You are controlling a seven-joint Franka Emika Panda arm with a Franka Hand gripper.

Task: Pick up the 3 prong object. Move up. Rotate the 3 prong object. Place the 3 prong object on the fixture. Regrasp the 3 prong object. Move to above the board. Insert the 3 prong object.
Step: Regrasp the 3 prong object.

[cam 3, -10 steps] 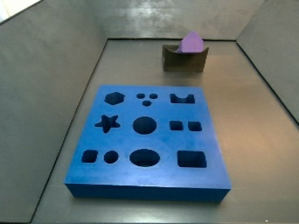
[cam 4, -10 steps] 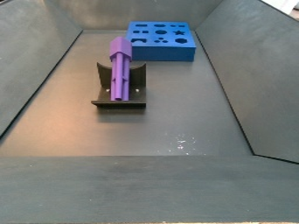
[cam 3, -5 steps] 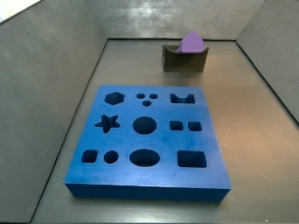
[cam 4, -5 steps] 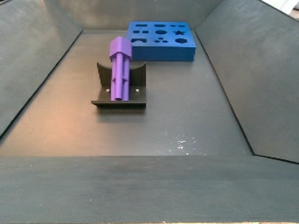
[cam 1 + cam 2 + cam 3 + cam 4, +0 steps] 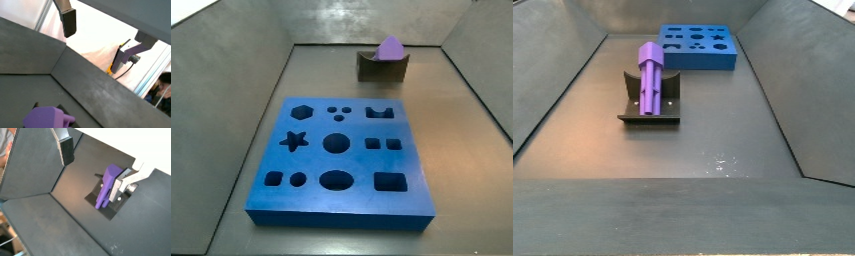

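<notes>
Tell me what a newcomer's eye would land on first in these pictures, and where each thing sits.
The big blue board with its shaped holes fills the floor in a side view. Beyond it, the light purple 3 prong object lies along the dark fixture, not held by anything. The gripper shows only in the wrist views, open, above and apart from the piece.

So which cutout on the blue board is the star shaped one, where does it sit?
On the board, the star is in the middle row at the hexagon's end, just below the hexagon; it alone has points. The gripper is off the board, fingers apart, empty.
</notes>
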